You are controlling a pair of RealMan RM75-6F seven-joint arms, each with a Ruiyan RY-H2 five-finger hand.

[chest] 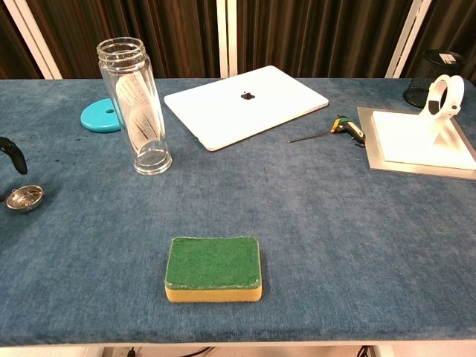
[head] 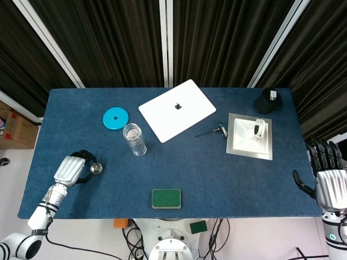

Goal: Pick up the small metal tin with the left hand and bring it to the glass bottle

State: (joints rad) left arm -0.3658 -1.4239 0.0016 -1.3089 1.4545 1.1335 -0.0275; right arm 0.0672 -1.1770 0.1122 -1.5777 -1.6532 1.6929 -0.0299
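Note:
The small metal tin [head: 96,169] sits on the blue tablecloth near the left edge, also low at the left of the chest view [chest: 24,198]. My left hand [head: 73,168] lies just left of it, fingers arched over the tin's far side and thumb on its near side, not closed on it. In the chest view only one dark fingertip [chest: 11,152] shows, above the tin. The clear glass bottle [head: 134,139] stands upright to the tin's upper right [chest: 141,108]. My right hand [head: 328,183] hangs off the table's right edge, fingers spread, holding nothing.
A blue round lid [head: 115,118] lies behind the bottle. A white laptop [head: 177,109] sits mid-table, a green sponge [head: 166,198] near the front edge. At the right are a small tool [head: 214,131], a metal plate with a white stand [head: 244,145] and a black mesh cup [head: 267,101].

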